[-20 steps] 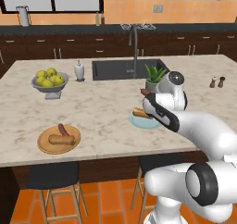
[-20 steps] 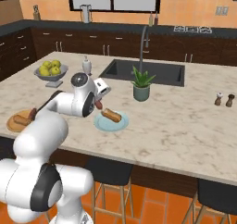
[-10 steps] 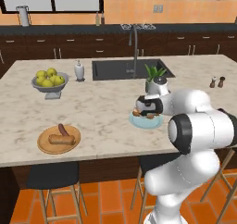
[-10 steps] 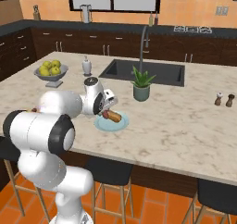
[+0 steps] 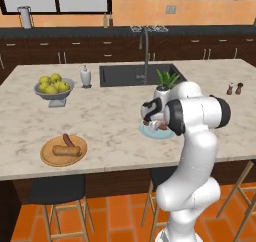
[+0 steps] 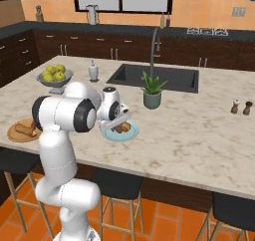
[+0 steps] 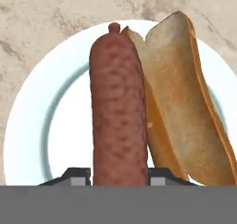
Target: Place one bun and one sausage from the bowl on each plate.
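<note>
The beige marbled stone island counter [image 5: 110, 121] carries everything. The white jointed robot arm [image 5: 192, 136] bends low over its near edge. On the left sits the round tan wooden plate with a raised rim [image 5: 63, 151], already holding a split tan bun [image 5: 63, 150] and a reddish-brown sausage [image 5: 69, 140]; that plate looks finished. The glossy pale blue round plate [image 7: 55, 126] lies directly under the hand and bears a second open golden bun [image 7: 185, 107]. The dark two-finger gripper [image 7: 119, 174] is pinched onto a second mottled red-brown sausage [image 7: 119, 112], which hangs just above or on the blue plate, right beside the bun; I cannot tell whether it touches. Judging from this, only releasing that sausage remains.
</note>
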{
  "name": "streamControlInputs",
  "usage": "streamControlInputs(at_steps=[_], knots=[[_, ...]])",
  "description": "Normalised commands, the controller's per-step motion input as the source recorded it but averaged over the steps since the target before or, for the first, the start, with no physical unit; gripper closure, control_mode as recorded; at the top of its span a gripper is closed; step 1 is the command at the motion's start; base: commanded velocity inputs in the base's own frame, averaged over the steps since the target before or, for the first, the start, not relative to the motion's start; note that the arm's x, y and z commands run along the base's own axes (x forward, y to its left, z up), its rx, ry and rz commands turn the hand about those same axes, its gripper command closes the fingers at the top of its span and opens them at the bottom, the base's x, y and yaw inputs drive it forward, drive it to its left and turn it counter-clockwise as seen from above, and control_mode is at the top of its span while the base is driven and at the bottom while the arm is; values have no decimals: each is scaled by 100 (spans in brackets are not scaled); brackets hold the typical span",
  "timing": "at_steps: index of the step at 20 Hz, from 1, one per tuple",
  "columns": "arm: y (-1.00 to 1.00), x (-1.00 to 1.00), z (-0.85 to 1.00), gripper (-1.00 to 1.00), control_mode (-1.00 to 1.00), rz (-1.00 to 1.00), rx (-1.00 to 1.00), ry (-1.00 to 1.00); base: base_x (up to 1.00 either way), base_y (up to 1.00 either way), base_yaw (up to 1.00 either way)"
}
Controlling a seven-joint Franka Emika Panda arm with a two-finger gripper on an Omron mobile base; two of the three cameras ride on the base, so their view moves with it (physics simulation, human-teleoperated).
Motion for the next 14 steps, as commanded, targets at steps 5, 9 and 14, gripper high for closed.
streamControlInputs(at_steps=[5,9,14], knots=[[-10,8,-47,100,-100,19,-2,22,0,0,0],[-1,-3,-15,-100,-100,7,0,2,0,0,0],[0,-28,1,-100,-100,0,0,0,0,0,0]])
